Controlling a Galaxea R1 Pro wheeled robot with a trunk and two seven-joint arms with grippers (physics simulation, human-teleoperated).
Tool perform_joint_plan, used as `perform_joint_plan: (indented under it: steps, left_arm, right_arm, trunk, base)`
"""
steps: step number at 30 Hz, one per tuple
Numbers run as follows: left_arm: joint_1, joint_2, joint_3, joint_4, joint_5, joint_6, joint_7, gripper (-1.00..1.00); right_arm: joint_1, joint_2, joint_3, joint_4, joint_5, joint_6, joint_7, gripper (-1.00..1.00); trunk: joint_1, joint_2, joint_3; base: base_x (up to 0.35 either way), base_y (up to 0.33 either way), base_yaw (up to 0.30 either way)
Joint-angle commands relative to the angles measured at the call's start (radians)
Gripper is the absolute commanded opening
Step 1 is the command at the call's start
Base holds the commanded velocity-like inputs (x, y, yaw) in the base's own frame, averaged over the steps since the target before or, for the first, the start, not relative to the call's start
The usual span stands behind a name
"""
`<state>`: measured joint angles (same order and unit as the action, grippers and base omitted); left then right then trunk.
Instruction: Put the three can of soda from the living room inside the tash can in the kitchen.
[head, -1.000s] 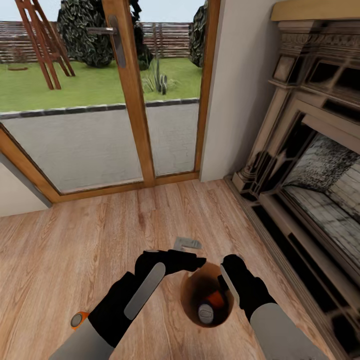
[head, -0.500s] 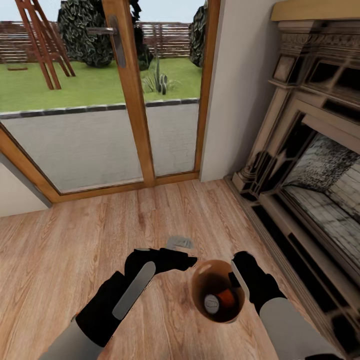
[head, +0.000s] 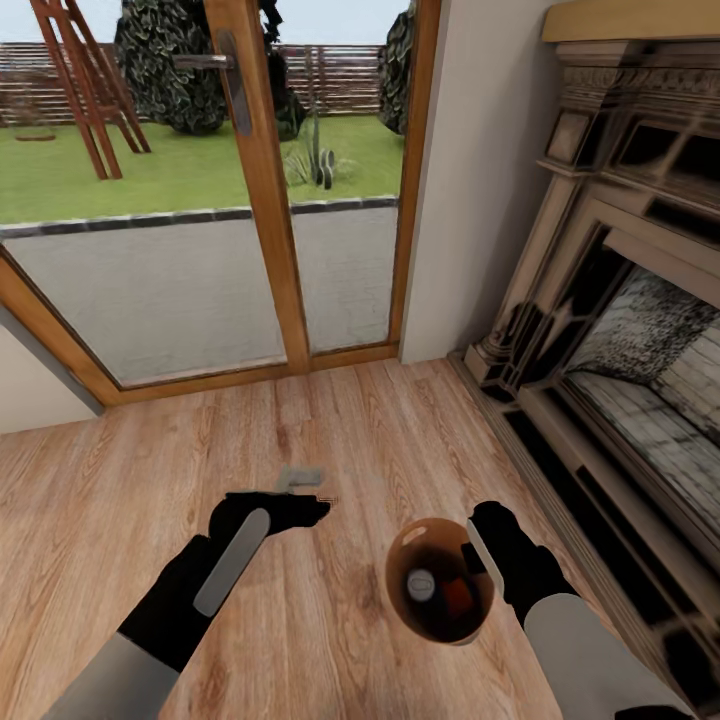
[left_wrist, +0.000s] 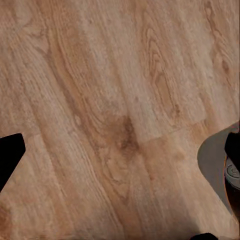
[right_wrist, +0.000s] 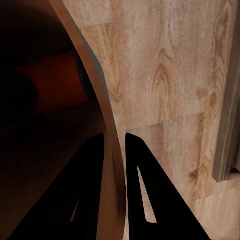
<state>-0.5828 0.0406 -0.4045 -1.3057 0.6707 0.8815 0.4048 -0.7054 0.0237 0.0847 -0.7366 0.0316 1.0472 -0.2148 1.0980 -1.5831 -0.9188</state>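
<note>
Tan-brown inside, the tash can (head: 440, 580) is gripped at its rim by the right pincer (right_wrist: 114, 150) above the wood floor (head: 330, 430). An orange soda can (head: 460, 596) is seen within. The left pincer (head: 305, 495) is held wide, empty.

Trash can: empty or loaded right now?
Loaded. Head view looks into the trash can: a silver can top and an orange can inside. Third can: cannot tell.
</note>
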Motion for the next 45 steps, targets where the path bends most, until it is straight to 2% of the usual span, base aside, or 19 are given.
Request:
perform_joint_plan:
  steps: [1, 4, 9, 10, 11, 16, 23, 36, 45]
  left_arm:
    - [0.000, 0.001, 0.006, 0.022, 0.001, -0.002, 0.005, 1.00]
    - [-0.001, 0.002, 0.039, 0.133, 0.001, -0.007, 0.015, 1.00]
    - [-0.005, 0.003, 0.062, 0.287, 0.003, -0.025, 0.016, 1.00]
    - [-0.007, 0.002, 0.066, 0.341, 0.004, -0.044, 0.015, 1.00]
    - [-0.009, 0.000, 0.068, 0.392, 0.005, -0.064, 0.014, 1.00]
    - [-0.012, -0.004, 0.073, 0.518, 0.008, -0.111, 0.007, 1.00]
    - [-0.011, -0.005, 0.072, 0.554, 0.007, -0.125, 0.004, 1.00]
    - [-0.011, -0.005, 0.063, 0.559, 0.001, -0.170, 0.003, 1.00]
    - [-0.011, -0.006, 0.062, 0.559, 0.000, -0.173, 0.003, 1.00]
  right_arm:
    - [0.000, 0.000, 0.000, 0.000, -0.006, 0.000, 0.005, -1.00]
    - [0.000, 0.001, -0.001, -0.001, -0.006, 0.000, 0.008, -1.00]
    - [0.000, 0.001, -0.001, -0.002, -0.006, 0.000, 0.011, -1.00]
    - [0.000, 0.001, -0.004, -0.004, -0.007, 0.000, 0.014, -1.00]
    - [0.000, 0.002, -0.009, -0.007, -0.007, 0.000, 0.025, -1.00]
    - [0.001, 0.002, -0.013, -0.013, -0.006, 0.000, 0.105, -1.00]
    - [0.001, 0.008, -0.014, -0.023, -0.006, 0.000, 0.137, -1.00]
    - [0.007, 0.009, -0.005, -0.095, -0.005, 0.000, 0.138, -1.00]
    - [0.007, 0.011, -0.004, -0.099, -0.005, 0.000, 0.138, -1.00]
  trunk:
    - [0.000, 0.000, 0.000]
    - [0.000, 0.000, 0.000]
    - [0.000, 0.000, 0.000]
    - [0.000, 0.000, 0.000]
    - [0.000, 0.000, 0.000]
    - [0.000, 0.000, 0.000]
    - [0.000, 0.000, 0.004]
    - [0.000, 0.000, 0.018]
    - [0.000, 0.000, 0.026]
  base:
    - [0.000, 0.000, 0.000]
    - [0.000, 0.000, 0.000]
    - [0.000, 0.000, 0.000]
    - [0.000, 0.000, 0.000]
    - [0.000, 0.000, 0.000]
    - [0.000, 0.000, 0.000]
    - [0.000, 0.000, -0.033]
    - [0.000, 0.000, -0.160]
    - [0.000, 0.000, -0.168]
